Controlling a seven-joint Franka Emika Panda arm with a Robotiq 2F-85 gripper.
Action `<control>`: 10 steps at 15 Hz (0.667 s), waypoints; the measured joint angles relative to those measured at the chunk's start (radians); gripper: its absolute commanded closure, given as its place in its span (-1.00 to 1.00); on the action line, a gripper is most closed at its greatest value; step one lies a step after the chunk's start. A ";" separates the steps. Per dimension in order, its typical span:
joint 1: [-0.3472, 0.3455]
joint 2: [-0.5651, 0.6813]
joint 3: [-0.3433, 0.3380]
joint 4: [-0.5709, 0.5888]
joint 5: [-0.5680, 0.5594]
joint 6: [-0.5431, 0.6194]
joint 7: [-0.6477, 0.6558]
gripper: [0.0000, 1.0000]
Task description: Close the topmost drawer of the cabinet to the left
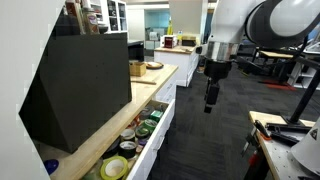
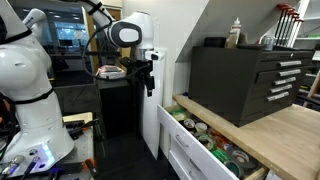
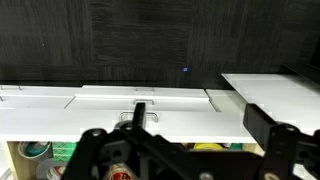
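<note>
The cabinet (image 1: 150, 82) is long, low and white with a light wood top; it shows in both exterior views (image 2: 275, 125). Its topmost drawer (image 1: 160, 125) stands pulled out, with tape rolls and colourful clutter inside (image 2: 212, 143). My gripper (image 1: 210, 100) hangs in the air beside the drawer's far end, apart from it (image 2: 148, 85). In the wrist view the gripper (image 3: 205, 122) is open and empty, above the white drawer front (image 3: 60, 120), with tape rolls below.
A black tool chest (image 1: 80, 85) sits on the cabinet top (image 2: 245, 80). A bowl (image 1: 152, 66) lies farther along the top. A workbench (image 1: 285, 130) stands across the dark carpet aisle. My own white arm (image 2: 25, 90) stands nearby.
</note>
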 measured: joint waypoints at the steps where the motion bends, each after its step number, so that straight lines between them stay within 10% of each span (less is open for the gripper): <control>1: 0.000 0.000 0.000 0.000 0.000 0.000 0.000 -1.00; 10: -0.005 0.165 -0.004 0.026 -0.008 0.130 0.000 -1.00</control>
